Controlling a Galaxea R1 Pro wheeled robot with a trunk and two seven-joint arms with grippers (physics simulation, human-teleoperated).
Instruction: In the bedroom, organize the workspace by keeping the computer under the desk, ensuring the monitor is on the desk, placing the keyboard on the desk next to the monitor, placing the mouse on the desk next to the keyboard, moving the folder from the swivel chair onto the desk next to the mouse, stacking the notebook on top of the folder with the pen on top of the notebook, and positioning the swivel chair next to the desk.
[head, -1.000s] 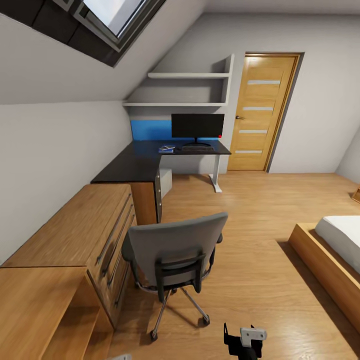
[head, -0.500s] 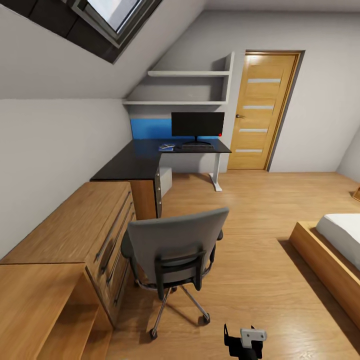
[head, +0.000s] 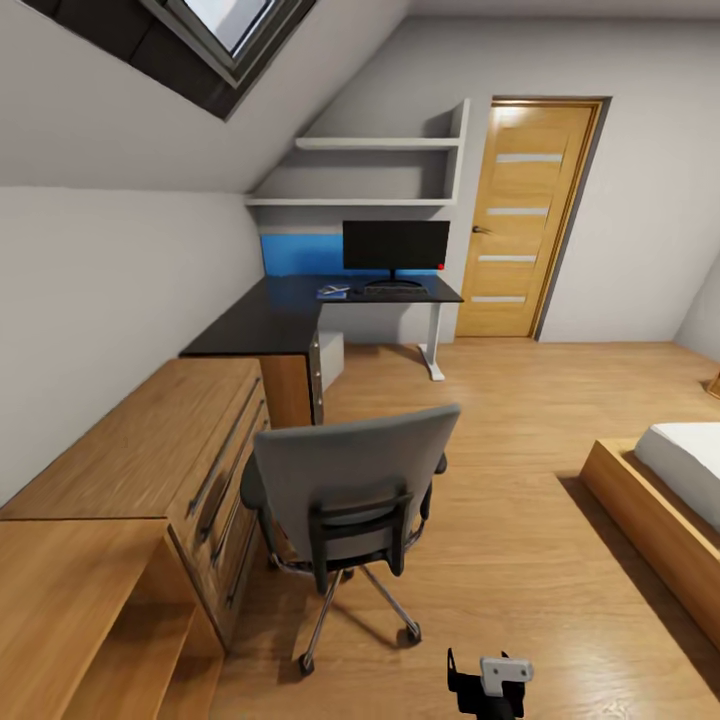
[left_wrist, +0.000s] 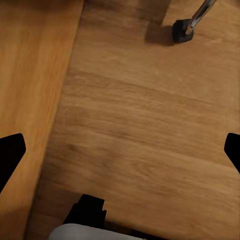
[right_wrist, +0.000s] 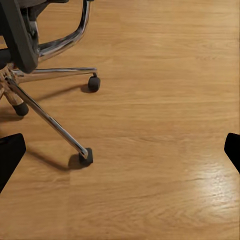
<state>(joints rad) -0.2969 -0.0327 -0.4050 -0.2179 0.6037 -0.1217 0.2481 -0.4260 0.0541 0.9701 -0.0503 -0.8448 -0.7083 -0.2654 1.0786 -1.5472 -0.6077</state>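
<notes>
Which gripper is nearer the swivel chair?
Left, probably: the swivel chair shows one castor large, just ahead of the left gripper; ahead of the right gripper its castors look smaller, farther.

Black right hand, pale grey block.

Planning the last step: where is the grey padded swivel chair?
In the head view, the grey padded swivel chair stands low-centre on the wood floor, beside the light oak cabinet, well short of the black desk.
</notes>
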